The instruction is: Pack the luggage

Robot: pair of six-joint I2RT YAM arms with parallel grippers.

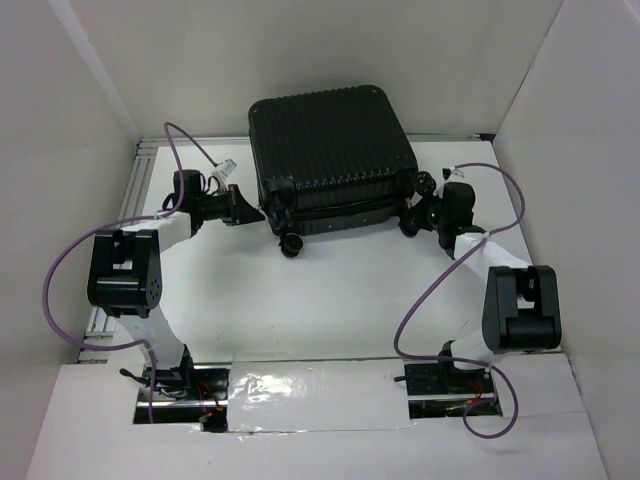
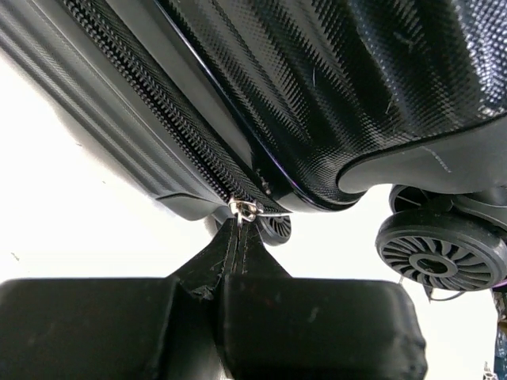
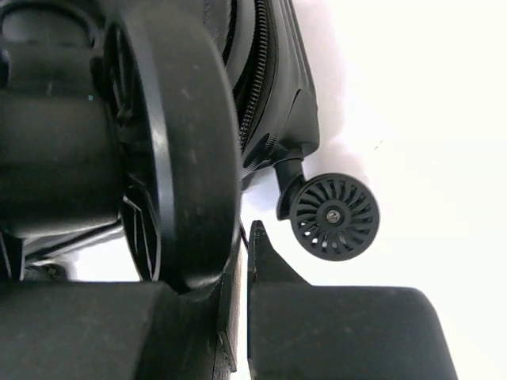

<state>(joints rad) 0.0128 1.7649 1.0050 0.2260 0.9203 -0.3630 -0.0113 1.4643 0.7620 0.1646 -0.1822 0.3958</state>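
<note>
Luggage (image 1: 330, 150), one; left tool (image 1: 250, 211), right tool (image 1: 420, 216).

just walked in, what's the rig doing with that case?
Both arms are at the luggage, which lies shut on the table. The left hand is shut on the zipper pull at one near corner. The right hand is shut at the other near corner, beside a wheel, with nothing visible between its fingers. The zipper looks closed up to the pull; past it I can't tell.
</note>
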